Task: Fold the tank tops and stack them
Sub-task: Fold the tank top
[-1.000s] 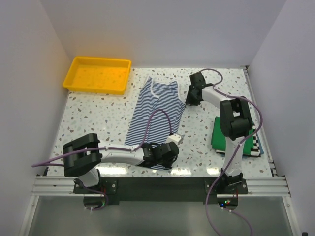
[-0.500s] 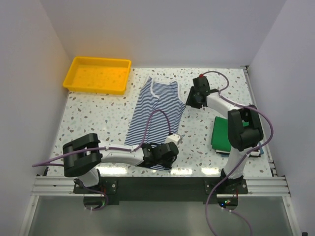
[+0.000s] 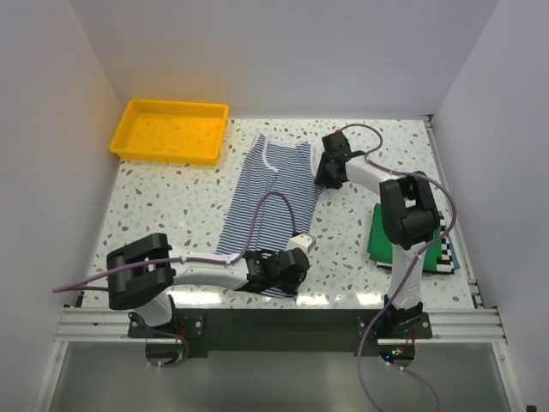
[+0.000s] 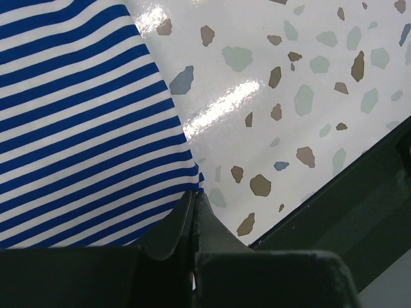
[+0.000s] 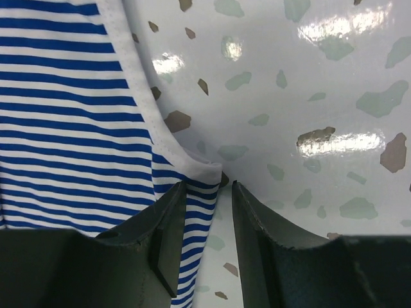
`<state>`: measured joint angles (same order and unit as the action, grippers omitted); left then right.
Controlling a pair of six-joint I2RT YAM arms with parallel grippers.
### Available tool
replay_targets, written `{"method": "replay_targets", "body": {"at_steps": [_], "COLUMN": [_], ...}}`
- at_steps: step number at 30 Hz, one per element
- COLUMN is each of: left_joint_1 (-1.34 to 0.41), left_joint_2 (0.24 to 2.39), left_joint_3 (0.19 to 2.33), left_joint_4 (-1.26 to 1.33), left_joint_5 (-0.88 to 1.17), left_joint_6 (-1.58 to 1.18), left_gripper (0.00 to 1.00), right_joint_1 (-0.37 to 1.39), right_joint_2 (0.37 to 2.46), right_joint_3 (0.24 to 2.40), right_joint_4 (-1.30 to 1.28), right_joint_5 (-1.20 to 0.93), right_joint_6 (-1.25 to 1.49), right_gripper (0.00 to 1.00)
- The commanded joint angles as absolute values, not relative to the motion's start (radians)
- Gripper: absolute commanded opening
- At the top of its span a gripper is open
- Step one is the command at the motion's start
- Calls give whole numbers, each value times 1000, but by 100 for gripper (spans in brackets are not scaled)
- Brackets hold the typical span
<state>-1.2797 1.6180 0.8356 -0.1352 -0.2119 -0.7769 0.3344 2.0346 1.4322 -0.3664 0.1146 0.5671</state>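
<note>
Nearest to me, my left pincer (image 4: 194, 194) is clenched on the near hem of the blue-and-white striped tank top (image 3: 270, 193). Its two fingers are pressed flat together with the cloth's corner running in between their tips. That top lies spread out lengthwise on the speckled table (image 3: 154, 206), hem toward me and straps away. Off to the right of its near half lies the green tank top (image 3: 383, 236), folded and resting on the black-and-white checkered tank top (image 3: 444, 257). My right arm partly hides both of them. Farther out, at the striped top's right edge by the armhole, my right pincer (image 5: 207, 186) is released. Its fingers stand apart, one on either side of the white-bound corner of the cloth. Beyond the striped top's far left corner sits the yellow tray (image 3: 163, 155), well apart from it.
</note>
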Motion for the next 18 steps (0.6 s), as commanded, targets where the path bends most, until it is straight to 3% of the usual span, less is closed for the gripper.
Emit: {"method": "replay_targets", "body": {"at_steps": [1, 5, 12, 18], "left_joint_1": [-1284, -1284, -1285, -1289], "left_joint_2": [1578, 1572, 1514, 1477], "left_joint_3": [830, 831, 789, 743], "left_joint_4": [-100, -100, -20, 48], "left_joint_5": [-207, -203, -160, -155], "left_joint_6": [-801, -798, -787, -805], "left_gripper": [0, 0, 0, 0], "right_joint_1": [342, 350, 347, 350], "right_joint_2": [2057, 2074, 2026, 1967], "right_joint_3": [1468, 1470, 1436, 1457], "right_joint_4": [-400, -417, -439, -477], "right_joint_5": [150, 182, 284, 334], "right_joint_6": [548, 532, 509, 485], "right_gripper": [38, 38, 15, 9]}}
